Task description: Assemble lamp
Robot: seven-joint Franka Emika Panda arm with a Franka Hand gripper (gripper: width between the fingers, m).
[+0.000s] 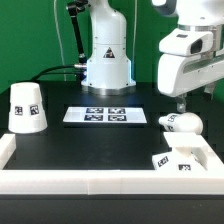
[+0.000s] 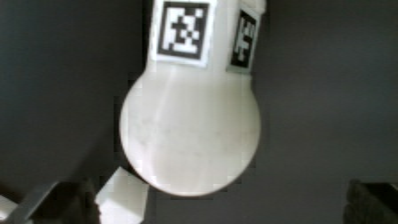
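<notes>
The white bulb (image 1: 180,123) lies on its side on the black table at the exterior view's right. In the wrist view the bulb (image 2: 192,130) fills the middle, round end toward the fingers, tagged neck (image 2: 201,30) at the far end. My gripper (image 1: 181,102) hangs just above it, and in the wrist view the gripper (image 2: 205,212) is open, with dark fingertips (image 2: 32,205) far apart on either side of the round end, not touching it. The flat base block (image 1: 180,160) lies nearer the front. The cup-shaped shade (image 1: 28,106) stands mouth down at the left.
The marker board (image 1: 103,115) lies flat mid-table. The white robot pedestal (image 1: 107,60) stands behind it. A white rail (image 1: 90,181) borders the table's front and left edges, close to the base block.
</notes>
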